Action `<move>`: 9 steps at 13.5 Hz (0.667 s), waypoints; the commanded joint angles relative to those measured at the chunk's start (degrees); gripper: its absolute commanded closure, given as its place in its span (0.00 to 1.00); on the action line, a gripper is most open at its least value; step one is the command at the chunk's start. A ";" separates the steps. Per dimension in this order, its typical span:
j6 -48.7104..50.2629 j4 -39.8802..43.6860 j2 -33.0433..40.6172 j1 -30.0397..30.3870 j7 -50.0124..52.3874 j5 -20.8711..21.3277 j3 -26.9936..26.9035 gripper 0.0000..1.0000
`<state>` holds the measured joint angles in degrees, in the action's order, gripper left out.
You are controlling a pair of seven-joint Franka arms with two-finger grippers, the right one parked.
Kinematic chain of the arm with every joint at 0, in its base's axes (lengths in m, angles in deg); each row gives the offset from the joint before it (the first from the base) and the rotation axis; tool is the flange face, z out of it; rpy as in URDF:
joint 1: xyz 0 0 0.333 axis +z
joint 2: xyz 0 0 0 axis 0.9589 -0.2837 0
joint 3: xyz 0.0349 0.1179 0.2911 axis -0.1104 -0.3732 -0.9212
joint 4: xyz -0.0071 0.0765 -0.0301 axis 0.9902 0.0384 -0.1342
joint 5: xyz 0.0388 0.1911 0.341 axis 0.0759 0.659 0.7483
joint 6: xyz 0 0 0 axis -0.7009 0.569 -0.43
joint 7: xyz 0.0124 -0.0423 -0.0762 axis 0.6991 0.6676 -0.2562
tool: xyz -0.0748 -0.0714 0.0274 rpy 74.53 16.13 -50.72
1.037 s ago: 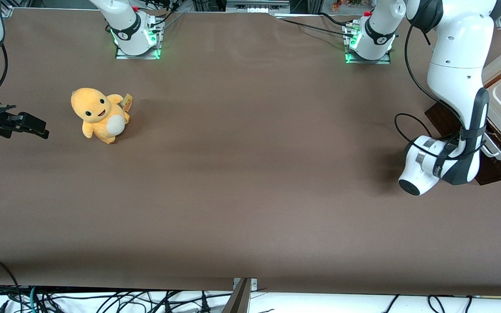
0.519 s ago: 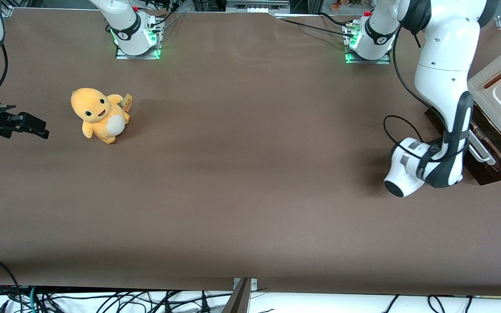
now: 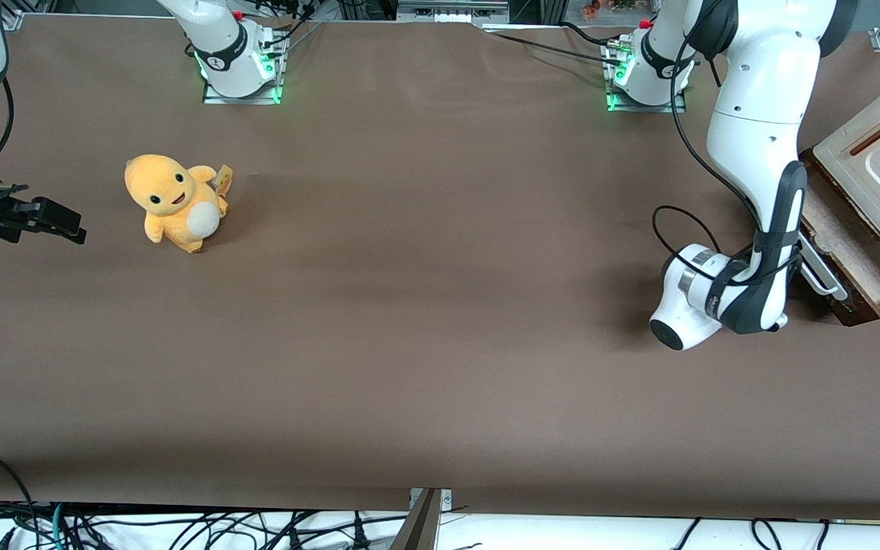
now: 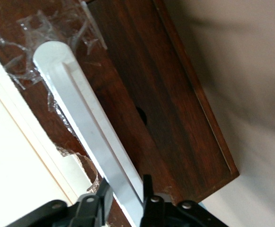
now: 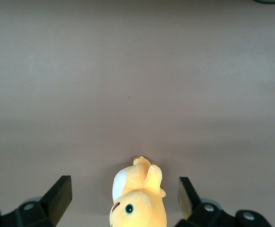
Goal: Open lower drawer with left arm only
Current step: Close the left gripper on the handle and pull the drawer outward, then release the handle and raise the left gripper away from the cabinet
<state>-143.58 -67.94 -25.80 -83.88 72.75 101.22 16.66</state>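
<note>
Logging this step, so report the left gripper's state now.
Left gripper: shut on the white bar handle of the lower drawer, in front of the cabinet, at the working arm's end of the table.

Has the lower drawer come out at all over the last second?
Yes. The lower drawer has slid out from under the cabinet top, toward the parked arm's end; its pale inside now shows. The claw grips its handle.

You won't find any readable text, labels, brand names or numbers in these views. The small tag (image 3: 224, 179) on the yellow plush toy (image 3: 173, 201) is too tiny to read. The dark bands on the arm bases (image 3: 230, 55) carry a small white mark, but no letters can be made out.
</note>
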 commanded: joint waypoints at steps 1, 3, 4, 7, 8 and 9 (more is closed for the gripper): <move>1.15 2.63 1.14 -0.54 -4.07 -1.93 0.26 0.00; 1.33 7.51 1.86 -0.45 -6.43 -7.62 -0.17 0.00; 2.28 9.81 1.94 -0.10 -7.58 -9.91 -0.17 0.00; 2.91 15.44 5.01 0.51 -8.29 -24.56 -0.52 0.00; 2.74 16.42 7.02 2.17 -8.29 -29.57 -0.44 0.00; 2.47 16.95 8.78 4.19 -8.38 -35.02 0.17 0.00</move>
<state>-141.58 -52.70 -20.70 -83.23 66.48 74.22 16.13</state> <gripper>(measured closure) 0.000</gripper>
